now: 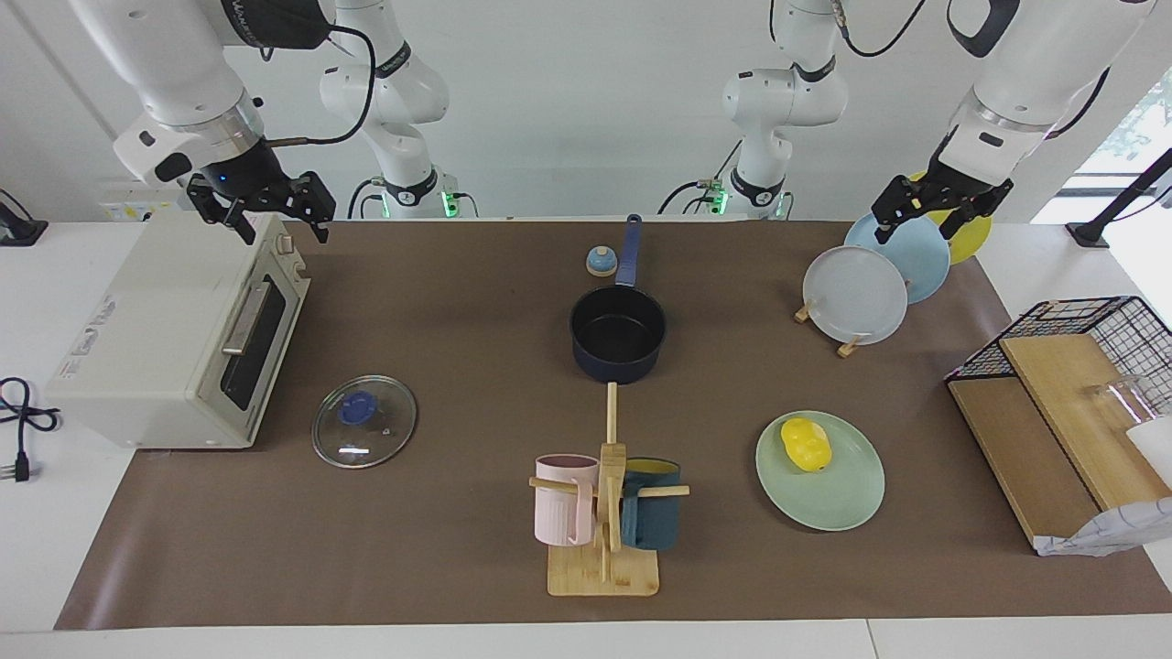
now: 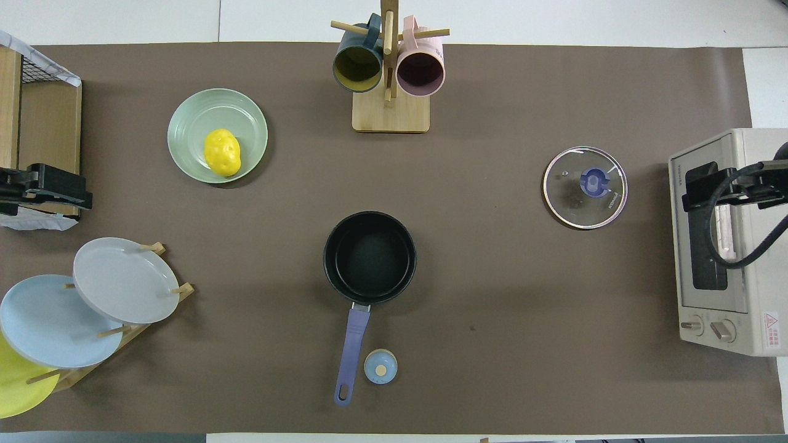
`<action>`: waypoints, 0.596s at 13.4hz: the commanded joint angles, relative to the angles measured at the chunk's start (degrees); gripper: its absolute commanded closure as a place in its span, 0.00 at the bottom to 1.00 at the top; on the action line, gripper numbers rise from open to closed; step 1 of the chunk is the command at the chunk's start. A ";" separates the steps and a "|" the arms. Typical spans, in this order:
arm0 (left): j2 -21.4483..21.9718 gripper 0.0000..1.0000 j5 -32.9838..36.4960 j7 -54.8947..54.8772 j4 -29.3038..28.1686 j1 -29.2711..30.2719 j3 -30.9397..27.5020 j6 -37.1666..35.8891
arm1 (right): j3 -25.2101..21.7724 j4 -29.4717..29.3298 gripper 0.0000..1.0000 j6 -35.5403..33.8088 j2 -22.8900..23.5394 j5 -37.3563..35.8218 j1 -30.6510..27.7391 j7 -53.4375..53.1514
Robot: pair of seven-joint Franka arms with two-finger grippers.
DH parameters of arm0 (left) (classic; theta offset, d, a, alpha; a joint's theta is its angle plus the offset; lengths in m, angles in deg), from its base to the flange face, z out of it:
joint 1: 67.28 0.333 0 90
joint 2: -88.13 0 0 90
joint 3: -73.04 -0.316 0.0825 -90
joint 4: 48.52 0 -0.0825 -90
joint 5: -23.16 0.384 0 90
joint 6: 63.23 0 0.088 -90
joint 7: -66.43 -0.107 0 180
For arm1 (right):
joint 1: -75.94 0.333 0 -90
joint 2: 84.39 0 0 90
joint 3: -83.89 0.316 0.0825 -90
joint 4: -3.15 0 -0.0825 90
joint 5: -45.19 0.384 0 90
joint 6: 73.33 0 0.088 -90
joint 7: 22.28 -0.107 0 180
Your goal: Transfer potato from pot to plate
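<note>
From across the table, the lumpy bright yellow potato (image 1: 806, 444) lies on the pale mint-green round plate (image 1: 838, 499), toward the left arm's end of the table from the dark navy-blue round saucepan (image 1: 618, 331), whose matte black bowl holds nothing. The left gripper (image 1: 929, 215) hangs over the wooden crate beside the racked grey, blue and yellow plates (image 1: 856, 293), hiding part of the yellow one from this view; its jaws stand apart, gripping nothing. The right gripper (image 1: 261, 209) hovers over the cream toaster oven (image 1: 174, 339), jaws likewise spread and bare.

From overhead, the potato (image 2: 222, 152) sits near the plate's (image 2: 191, 120) middle, the saucepan's long blue handle pointing toward the robots. Only dark slivers of the left gripper (image 2: 46, 189) and right gripper (image 2: 732, 187) show, cut by the frame. The clear glass lid (image 2: 585, 187) lies flat, toward the right arm's end from the saucepan.
</note>
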 commanded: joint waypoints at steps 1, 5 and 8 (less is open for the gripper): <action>0.34 0.00 0.73 -0.80 -0.53 0.24 0.07 0.95 | 0.13 0.68 0.00 1.04 -0.46 1.18 -0.47 1.27; 0.51 0.00 -0.94 -0.80 -0.62 1.04 0.33 1.48 | 0.13 0.77 0.00 0.77 -0.47 0.74 -0.47 1.27; 0.69 0.00 -0.94 -0.89 -0.80 0.95 0.24 1.39 | 0.13 0.77 0.00 0.42 -0.55 0.65 -0.38 1.36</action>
